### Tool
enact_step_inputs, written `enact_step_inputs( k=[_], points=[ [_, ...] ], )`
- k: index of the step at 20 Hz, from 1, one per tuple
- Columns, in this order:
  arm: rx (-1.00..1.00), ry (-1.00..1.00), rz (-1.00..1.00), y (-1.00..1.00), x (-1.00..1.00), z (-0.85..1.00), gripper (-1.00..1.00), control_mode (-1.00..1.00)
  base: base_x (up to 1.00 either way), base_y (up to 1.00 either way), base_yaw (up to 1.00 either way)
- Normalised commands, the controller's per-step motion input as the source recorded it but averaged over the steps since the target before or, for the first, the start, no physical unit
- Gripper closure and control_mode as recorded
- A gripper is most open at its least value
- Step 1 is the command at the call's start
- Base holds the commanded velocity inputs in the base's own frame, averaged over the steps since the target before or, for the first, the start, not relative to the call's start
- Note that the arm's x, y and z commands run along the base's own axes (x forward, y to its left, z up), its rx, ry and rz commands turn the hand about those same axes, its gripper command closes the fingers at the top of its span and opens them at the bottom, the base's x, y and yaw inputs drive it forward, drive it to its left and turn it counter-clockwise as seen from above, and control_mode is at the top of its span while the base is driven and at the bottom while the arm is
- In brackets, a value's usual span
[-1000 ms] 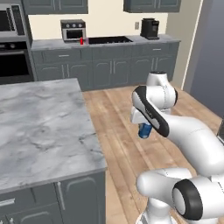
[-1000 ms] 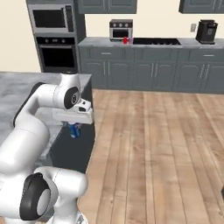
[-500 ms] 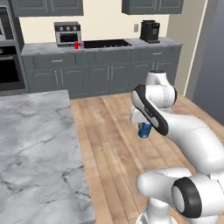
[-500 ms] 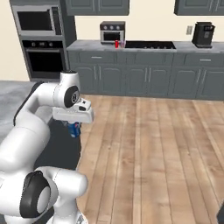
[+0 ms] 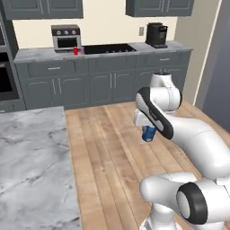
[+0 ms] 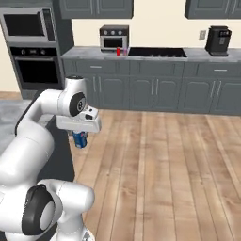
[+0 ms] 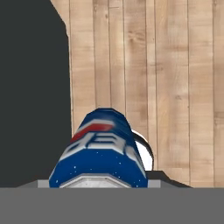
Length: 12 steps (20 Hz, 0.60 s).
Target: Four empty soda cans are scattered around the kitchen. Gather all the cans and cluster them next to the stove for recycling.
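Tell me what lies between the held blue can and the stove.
In the left base view, bare wooden floor and grey cabinet fronts separate the blue can from the stove.

Kitchen: stove (image 6: pixel 157 52), wall oven (image 6: pixel 36 70), grey cabinets (image 6: pixel 155 92).

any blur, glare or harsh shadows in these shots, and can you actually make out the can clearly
Left base view: flat, even rendered light, no glare; the small blue soda can under the gripper looks coarse and pixelated. Right base view: equally soft, and the red can beside the black glass stove is only a speck. Hand view: the blue can fills the foreground with blocky, smeared label edges.
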Motion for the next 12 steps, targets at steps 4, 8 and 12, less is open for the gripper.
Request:
enact_step_inputs(
  k=[4,8,12],
  points=[
    [0.0,0.0,0.0,0.0,0.0,0.0,1.0,1.0,0.82,-0.09,0.0],
    [0.0,0.0,0.0,0.0,0.0,0.0,1.0,1.0,0.83,-0.08,0.0],
    [0.0,0.0,0.0,0.0,0.0,0.0,1.0,1.0,0.83,-0.02,0.0]
  ],
)
